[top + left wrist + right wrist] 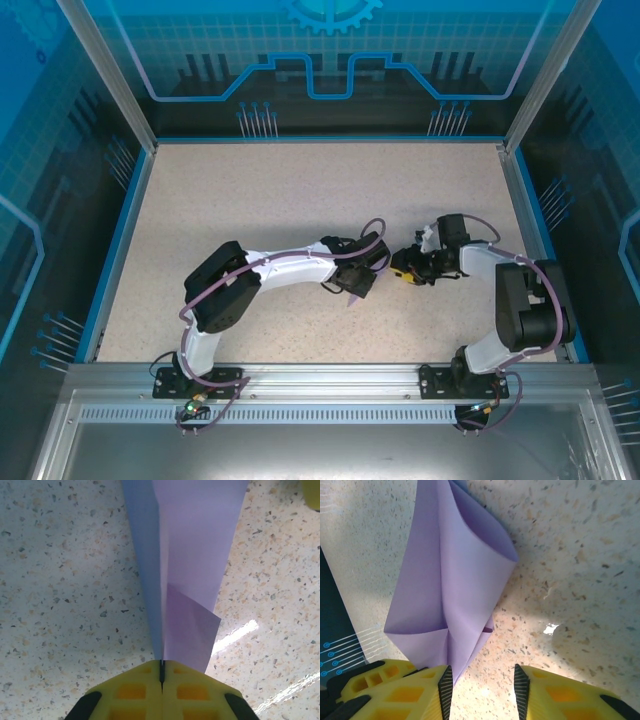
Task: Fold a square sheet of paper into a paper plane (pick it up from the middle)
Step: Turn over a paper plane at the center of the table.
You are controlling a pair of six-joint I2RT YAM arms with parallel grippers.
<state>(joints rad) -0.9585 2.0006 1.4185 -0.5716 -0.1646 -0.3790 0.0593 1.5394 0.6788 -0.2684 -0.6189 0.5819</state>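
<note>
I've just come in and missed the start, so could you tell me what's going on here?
Two robot arms are folding purple paper into a plane at the speckled table. The left gripper is shut on the narrow end of the creased wedge. The right gripper is open beside the paper, holding nothing.

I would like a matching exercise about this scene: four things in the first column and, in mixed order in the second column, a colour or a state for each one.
Column one:
1. left gripper
2. right gripper
3. paper
4. table

Column two:
A. speckled beige
B. jaws standing apart
C. lavender, folded with creases
D. jaws shut on the paper's end

Right pairs: 1-D, 2-B, 3-C, 4-A.
</note>
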